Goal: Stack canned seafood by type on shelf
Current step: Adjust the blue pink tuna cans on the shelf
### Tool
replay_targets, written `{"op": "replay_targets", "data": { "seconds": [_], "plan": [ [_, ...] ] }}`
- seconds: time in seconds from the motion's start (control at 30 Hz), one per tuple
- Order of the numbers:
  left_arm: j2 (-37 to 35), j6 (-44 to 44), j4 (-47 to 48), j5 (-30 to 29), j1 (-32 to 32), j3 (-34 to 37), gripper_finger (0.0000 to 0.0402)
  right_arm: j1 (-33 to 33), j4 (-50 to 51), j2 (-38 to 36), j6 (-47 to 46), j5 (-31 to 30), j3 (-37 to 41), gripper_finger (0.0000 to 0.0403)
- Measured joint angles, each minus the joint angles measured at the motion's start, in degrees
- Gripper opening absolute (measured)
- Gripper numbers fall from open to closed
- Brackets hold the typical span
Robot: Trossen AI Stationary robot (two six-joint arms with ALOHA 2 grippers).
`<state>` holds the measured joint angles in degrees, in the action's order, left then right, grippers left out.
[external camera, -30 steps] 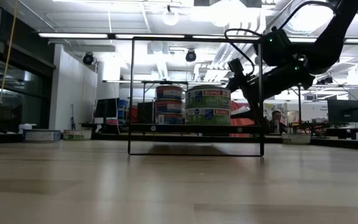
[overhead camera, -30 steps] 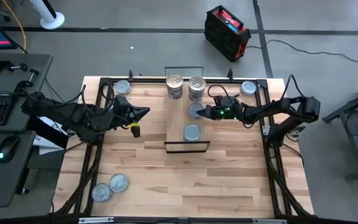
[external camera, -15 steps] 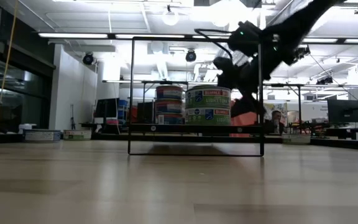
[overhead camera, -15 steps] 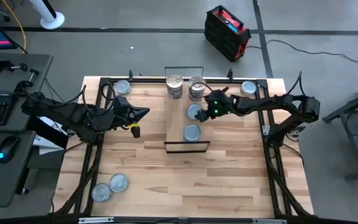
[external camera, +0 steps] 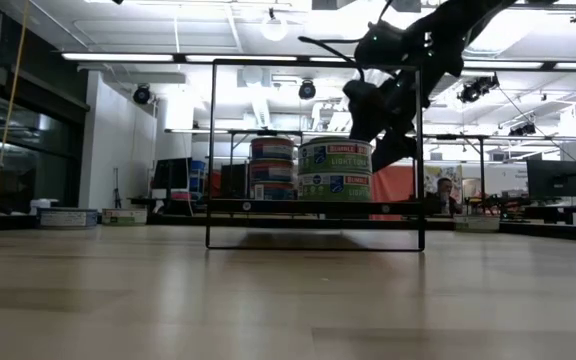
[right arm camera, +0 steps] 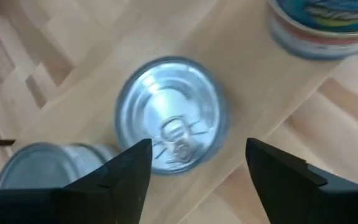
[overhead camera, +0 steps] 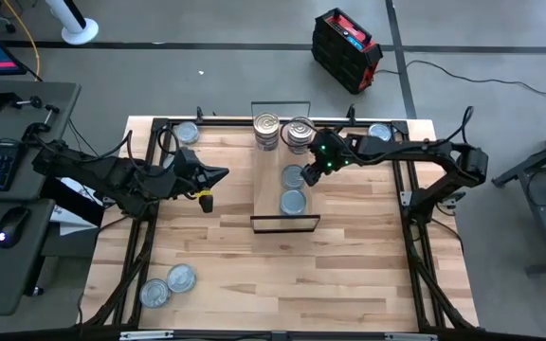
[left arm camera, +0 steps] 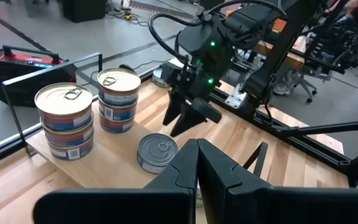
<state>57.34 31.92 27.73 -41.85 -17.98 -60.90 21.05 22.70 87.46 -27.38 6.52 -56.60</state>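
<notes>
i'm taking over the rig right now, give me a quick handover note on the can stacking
Right gripper: open, empty, hovering above the single silver ring-pull tin on the light-wood shelf plank.
Left gripper: idle left of the shelf.
Done: two stacks of tins at the shelf's far end. One loose tin lies on the plank, a stack of two nearer the front.
Left: stack the loose one, plus tins on the table at the far-left corner, far-right corner and near-left corner.

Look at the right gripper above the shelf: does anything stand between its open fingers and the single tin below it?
Nothing visible does. The right gripper hangs open directly over the ring-pull tin on the shelf, with only air between; a stack of two tins stands apart beside it.
</notes>
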Motion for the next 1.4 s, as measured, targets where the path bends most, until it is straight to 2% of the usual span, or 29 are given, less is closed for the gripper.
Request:
{"op": "replay_targets", "data": {
  "seconds": [0.07,0.13,0.23,0.33,0.37,0.47,0.6,0.8,1.03,1.27,1.4],
  "plan": [
    [0.00,0.00,0.00,0.00,0.00,0.00,0.0001,0.60,-0.73,0.00,0.00,-0.04,0.14,0.0237],
    [0.00,0.00,0.00,0.00,0.00,0.00,0.0001,1.17,-0.66,0.00,-0.05,-0.68,0.49,0.0209],
    [0.00,0.00,0.00,0.00,0.00,0.00,0.0001,2.08,-0.20,0.02,-1.05,-3.96,1.14,0.0135],
    [0.00,0.00,0.00,0.00,0.00,0.00,0.0001,3.27,0.78,0.03,-1.03,-5.67,1.14,0.0038],
    [0.00,-0.02,0.00,0.00,0.00,0.00,0.0001,3.56,0.81,0.22,-1.02,-5.75,1.14,0.0019],
    [0.00,-0.04,0.00,0.00,0.00,0.00,0.0001,3.82,0.62,0.71,-1.59,-6.32,1.14,0.0019],
    [0.00,-0.07,-0.05,-0.02,0.00,0.00,0.0001,3.99,0.18,2.58,-2.10,-11.84,1.19,0.0004],
    [-0.02,-0.04,-0.13,-0.02,-0.05,0.00,0.0001,8.49,-4.78,2.97,-5.34,-16.63,1.18,0.0001],
    [-0.02,-0.09,-0.11,-0.02,-0.09,0.00,0.0001,13.20,-8.03,3.64,-8.90,-12.37,1.18,0.0000],
    [-0.02,-0.12,-0.11,-0.04,-0.09,0.00,0.0001,13.56,-14.75,8.04,-14.76,-6.40,1.18,0.0000],
    [-0.02,-0.04,-0.09,-0.06,-0.22,0.00,0.0001,13.30,-17.25,9.58,-16.77,-6.32,1.16,0.0000]
  ]
}}
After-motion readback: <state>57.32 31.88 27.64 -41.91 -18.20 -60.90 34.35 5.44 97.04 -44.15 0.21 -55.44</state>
